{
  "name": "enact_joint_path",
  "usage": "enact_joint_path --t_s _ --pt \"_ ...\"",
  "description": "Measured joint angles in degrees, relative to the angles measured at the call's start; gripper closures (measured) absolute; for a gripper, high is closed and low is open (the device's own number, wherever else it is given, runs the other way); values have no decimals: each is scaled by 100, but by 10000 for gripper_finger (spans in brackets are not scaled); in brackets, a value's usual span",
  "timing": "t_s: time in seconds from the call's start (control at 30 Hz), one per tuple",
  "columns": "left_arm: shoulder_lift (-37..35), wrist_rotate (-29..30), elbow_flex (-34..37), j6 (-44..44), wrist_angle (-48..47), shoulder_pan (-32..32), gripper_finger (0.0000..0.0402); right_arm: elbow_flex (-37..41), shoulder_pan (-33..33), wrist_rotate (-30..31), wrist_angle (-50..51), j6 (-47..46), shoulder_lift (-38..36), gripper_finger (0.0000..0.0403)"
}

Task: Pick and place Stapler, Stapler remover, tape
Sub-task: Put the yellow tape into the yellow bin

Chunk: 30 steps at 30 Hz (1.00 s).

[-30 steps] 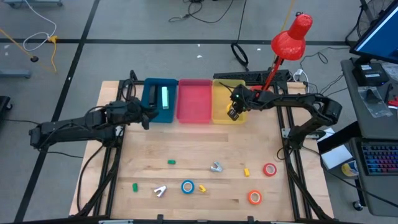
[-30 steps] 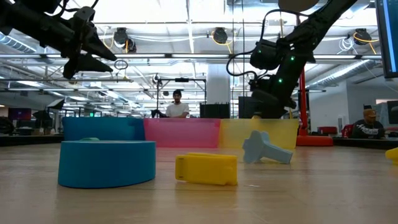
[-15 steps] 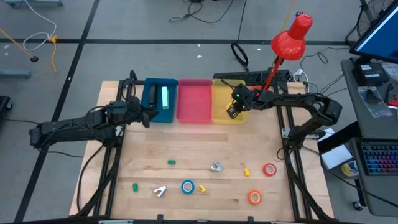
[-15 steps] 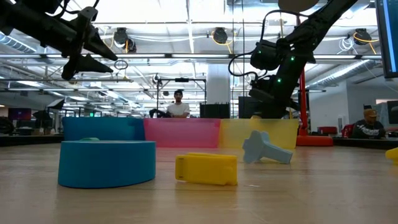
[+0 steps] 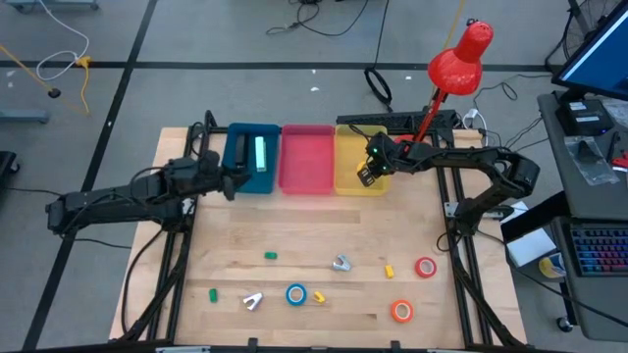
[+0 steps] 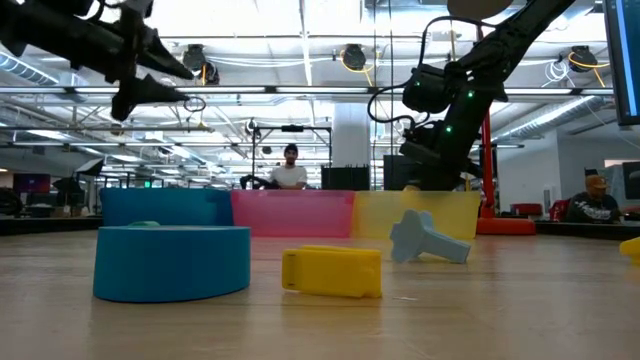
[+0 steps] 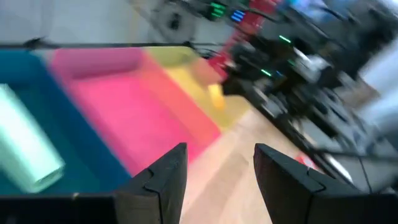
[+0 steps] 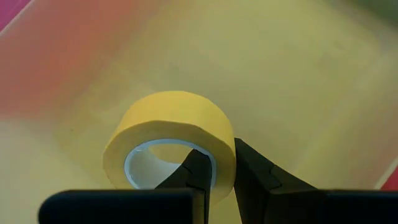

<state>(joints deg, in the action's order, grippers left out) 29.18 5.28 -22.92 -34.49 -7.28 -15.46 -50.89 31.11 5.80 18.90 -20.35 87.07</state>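
Right gripper (image 8: pixel 214 171) pinches yellow tape (image 8: pixel 171 134) over yellow bin (image 5: pixel 355 162); pink bin (image 5: pixel 306 157) beside.

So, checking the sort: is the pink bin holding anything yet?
No, in the high view the pink bin shows only its bare floor.

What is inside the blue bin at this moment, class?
A pale green stapler lies inside the blue bin. The left gripper, open, hangs over the bin's near edge, so that corner of the floor is hidden.
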Motion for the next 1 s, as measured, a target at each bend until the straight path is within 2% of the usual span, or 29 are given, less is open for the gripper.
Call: enact_joint_path --t_s 0.1,0.17,0.4,0.67,0.8,1.0 --pt "-64 -567 0 574 149 0 215 0 0 2 94 -3 0 369" --pt "-189 -698 0 754 145 0 215 0 0 -2 179 -43 0 369" --pt "-924 -722 296 1149 65 0 215 0 -2 -9 390 -220 0 369" --pt "-1816 -803 1309 1004 934 157 215 0 -2 -11 467 -304 0 369" --pt "-1925 -791 1644 907 1286 329 215 -2 -2 -14 643 -446 -2 369" --pt "-1801 -601 1733 988 1375 675 215 -4 -4 -67 778 -466 -2 369"
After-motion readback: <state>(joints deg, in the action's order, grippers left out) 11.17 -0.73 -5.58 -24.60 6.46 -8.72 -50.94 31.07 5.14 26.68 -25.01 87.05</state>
